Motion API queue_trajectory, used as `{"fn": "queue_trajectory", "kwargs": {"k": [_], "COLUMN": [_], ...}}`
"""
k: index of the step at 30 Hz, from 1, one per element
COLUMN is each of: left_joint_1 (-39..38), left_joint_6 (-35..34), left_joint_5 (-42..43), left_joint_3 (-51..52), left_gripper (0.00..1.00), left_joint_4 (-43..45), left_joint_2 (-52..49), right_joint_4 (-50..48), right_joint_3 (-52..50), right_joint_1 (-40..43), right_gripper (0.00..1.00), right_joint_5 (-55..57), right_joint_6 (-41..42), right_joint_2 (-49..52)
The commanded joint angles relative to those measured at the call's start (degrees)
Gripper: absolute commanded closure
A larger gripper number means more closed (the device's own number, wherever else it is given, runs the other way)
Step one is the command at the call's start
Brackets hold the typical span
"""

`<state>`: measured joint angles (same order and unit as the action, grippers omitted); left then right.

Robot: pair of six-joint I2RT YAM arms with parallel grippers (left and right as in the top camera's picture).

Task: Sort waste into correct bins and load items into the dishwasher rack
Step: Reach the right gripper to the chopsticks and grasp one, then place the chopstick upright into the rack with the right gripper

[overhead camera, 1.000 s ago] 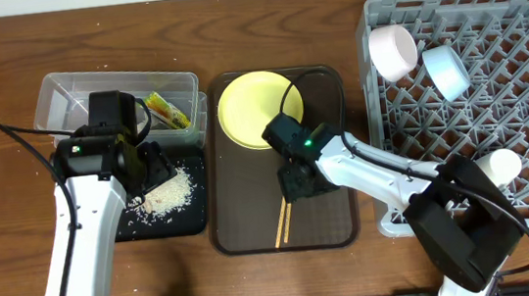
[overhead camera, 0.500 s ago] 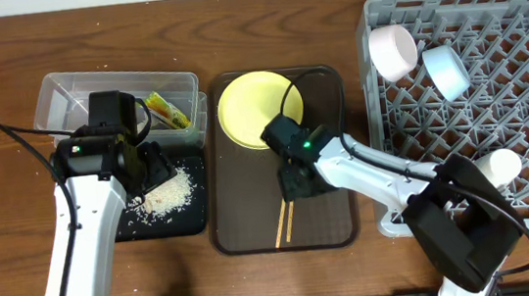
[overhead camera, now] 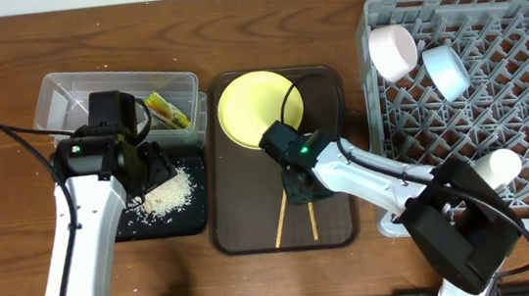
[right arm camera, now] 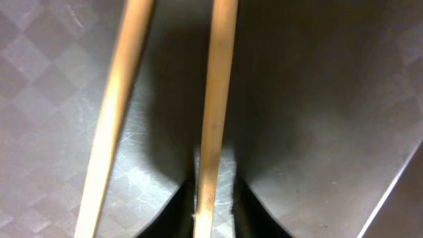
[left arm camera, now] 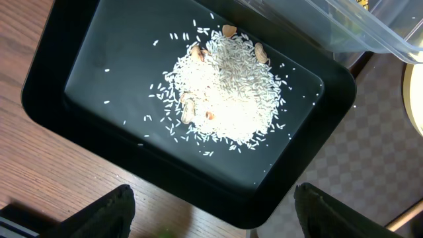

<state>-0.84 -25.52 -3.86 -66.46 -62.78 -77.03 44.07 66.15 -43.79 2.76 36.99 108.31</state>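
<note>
Two wooden chopsticks lie on the brown serving tray (overhead camera: 240, 200). My right gripper (overhead camera: 298, 186) is closing on one chopstick (right arm camera: 213, 119), not yet pinched between its fingertips (right arm camera: 178, 211); the other chopstick (right arm camera: 115, 119) lies free to its left. In the overhead view the chopstick between the fingertips points toward the tray's front, and the free one (overhead camera: 281, 227) lies left of it. The yellow plate (overhead camera: 258, 109) sits at the tray's far end. My left gripper (left arm camera: 211, 225) hangs open over the black tray (left arm camera: 86, 79), which holds a rice pile (left arm camera: 225, 92).
The clear tub (overhead camera: 111, 97) behind the black tray holds the yellow-green wrapper (overhead camera: 168, 111). The grey rack (overhead camera: 496, 104) on the right carries a pinkish-white bowl (overhead camera: 393, 51), a light blue bowl (overhead camera: 444, 70) and a pale cup (overhead camera: 503, 164).
My right gripper is closing on one chopstick. The two chopsticks, close together before, now lie spread apart, the one between the fingertips further right. The left arm has not moved.
</note>
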Motion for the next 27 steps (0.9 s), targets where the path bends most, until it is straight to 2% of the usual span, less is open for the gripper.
{"fn": "queue_trajectory", "kwargs": {"k": [1, 3, 7, 11, 19, 27], "left_joint_1": [0.28, 0.28, 0.28, 0.28, 0.28, 0.28], "left_joint_6": [-0.52, -0.52, -0.52, -0.52, -0.52, -0.52], "left_joint_5": [-1.11, -1.11, -1.11, -1.11, -1.11, -1.14], "left_joint_3": [-0.13, -0.13, -0.13, -0.13, -0.13, -0.13], "left_gripper": [0.2, 0.2, 0.2, 0.2, 0.2, 0.2], "left_joint_4": [-0.17, -0.17, -0.17, -0.17, -0.17, -0.13], "left_joint_2": [0.0, 0.0, 0.0, 0.0, 0.0, 0.0], "right_joint_4": [0.52, 0.72, 1.73, 2.64, 6.43, 10.12], "right_joint_3": [-1.11, -1.11, -0.87, -0.22, 3.43, 3.65], "right_joint_1": [1.88, 2.75, 4.74, 7.34, 14.78, 25.7], "right_gripper": [0.93, 0.99, 0.99, 0.99, 0.99, 0.99], "right_joint_5": [0.42, 0.42, 0.42, 0.37, 0.17, 0.2], "right_joint_6": [0.87, 0.76, 0.5, -4.02, -12.28, -19.04], "right_joint_2": [0.57, 0.57, 0.31, -1.95, -13.46, -25.94]}}
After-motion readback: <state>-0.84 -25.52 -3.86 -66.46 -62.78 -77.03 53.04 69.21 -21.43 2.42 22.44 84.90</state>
